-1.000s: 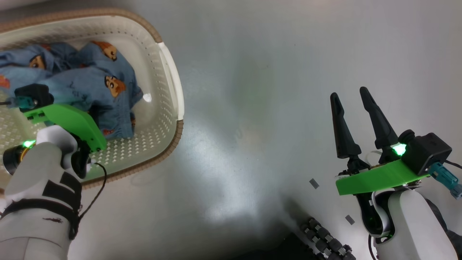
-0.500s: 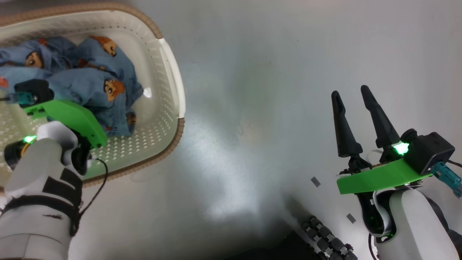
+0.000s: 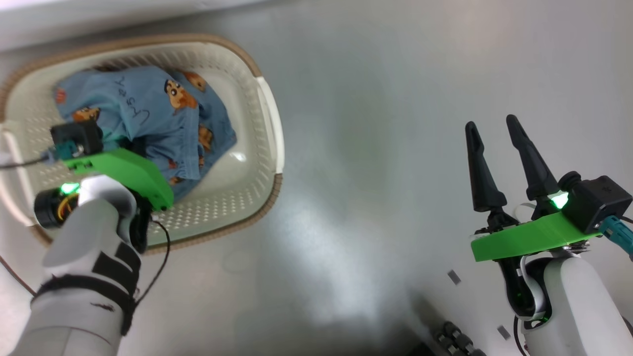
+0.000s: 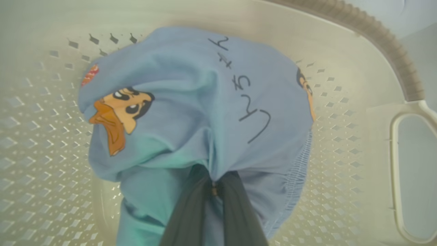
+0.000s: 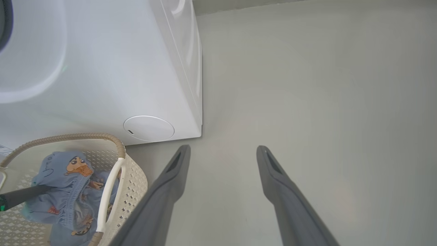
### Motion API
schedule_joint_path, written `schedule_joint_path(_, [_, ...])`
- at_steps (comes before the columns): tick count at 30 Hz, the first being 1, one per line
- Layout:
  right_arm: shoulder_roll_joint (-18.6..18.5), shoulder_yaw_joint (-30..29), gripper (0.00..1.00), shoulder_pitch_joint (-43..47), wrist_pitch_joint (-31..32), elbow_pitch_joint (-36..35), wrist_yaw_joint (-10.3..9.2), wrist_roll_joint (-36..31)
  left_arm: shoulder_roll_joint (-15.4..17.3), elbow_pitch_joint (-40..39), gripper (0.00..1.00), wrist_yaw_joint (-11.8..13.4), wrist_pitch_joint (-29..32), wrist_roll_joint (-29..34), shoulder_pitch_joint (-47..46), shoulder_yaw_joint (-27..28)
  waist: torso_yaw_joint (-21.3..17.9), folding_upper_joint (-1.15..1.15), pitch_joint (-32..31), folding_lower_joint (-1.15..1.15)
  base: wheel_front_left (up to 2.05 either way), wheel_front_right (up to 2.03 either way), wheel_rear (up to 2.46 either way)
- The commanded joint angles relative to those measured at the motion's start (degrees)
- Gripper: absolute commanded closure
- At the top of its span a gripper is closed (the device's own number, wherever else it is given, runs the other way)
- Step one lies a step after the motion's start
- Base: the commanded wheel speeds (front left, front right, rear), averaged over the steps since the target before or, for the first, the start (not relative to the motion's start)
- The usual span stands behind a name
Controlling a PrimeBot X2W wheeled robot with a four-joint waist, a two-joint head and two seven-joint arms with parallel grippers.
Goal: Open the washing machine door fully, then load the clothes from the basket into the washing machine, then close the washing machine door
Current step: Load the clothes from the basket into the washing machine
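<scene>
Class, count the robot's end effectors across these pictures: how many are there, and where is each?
2. The left end effector is over the basket, shut on the clothes; the right end effector hangs open over the floor.

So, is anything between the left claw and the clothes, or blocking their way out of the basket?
Nothing visible. The left claw is shut on the clothes, fabric pinched between its fingers; the basket is open above, only its wall rings the bundle.

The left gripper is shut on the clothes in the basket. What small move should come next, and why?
Probably raise the left gripper straight up: it pinches a fold of the clothes, which lie inside the basket and must clear its rim.
</scene>
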Motion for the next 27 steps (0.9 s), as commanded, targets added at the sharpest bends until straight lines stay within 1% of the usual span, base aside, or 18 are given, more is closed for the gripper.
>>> schedule_joint_path(1, [-0.50, 0.46, 0.00, 2.21, 0.33, -1.64, 0.25, -1.26, 1.32, -0.48, 1.00, -0.29, -1.99, 0.42, 2.94, 0.37, 2.42, 0.00, -3.88, 0.00, 0.00, 0.00, 0.00])
schedule_joint_path(6, [-0.50, -1.09, 0.00, 3.57, 1.24, -2.31, 0.25, -2.77, 0.24, -1.77, 1.00, -0.66, -5.21, 0.80, 5.17, -0.02, 3.94, 0.00, -8.32, 0.00, 0.00, 0.00, 0.00])
schedule_joint_path(7, [-0.50, -1.09, 0.00, 3.57, 1.24, -2.31, 0.25, -2.77, 0.24, -1.77, 1.00, -0.66, -5.21, 0.80, 5.17, -0.02, 3.94, 0.00, -8.32, 0.00, 0.00, 0.00, 0.00])
schedule_joint_path(11, [-0.50, -2.00, 0.00, 4.78, 1.99, -2.20, 0.25, -3.83, 0.16, -4.85, 1.00, -0.56, -5.95, 1.24, 7.79, 0.30, 4.80, 0.00, -12.34, 0.00, 0.00, 0.00, 0.00])
schedule_joint_path(13, [-0.50, -2.40, 0.00, 5.55, 2.28, -2.19, 0.25, -4.26, 0.42, -8.95, 1.00, -0.24, -6.00, 1.49, 9.79, 1.38, 5.16, 0.00, -14.59, 0.00, 0.00, 0.00, 0.00])
schedule_joint_path(20, [-1.05, -3.55, 0.00, 8.80, 3.39, -2.33, 0.25, -5.88, 1.39, -24.73, 1.00, 2.78, -6.02, 5.70, 21.06, 4.98, 5.90, 0.00, -22.98, 0.00, 0.00, 0.00, 0.00])
schedule_joint_path(27, [-2.20, -4.14, 0.00, 12.68, 5.04, -2.73, 0.25, -7.49, 0.79, -36.14, 1.00, 4.69, -6.03, 9.07, 33.05, 7.24, 7.02, 0.00, -32.00, 0.00, 0.00, 0.00, 0.00])
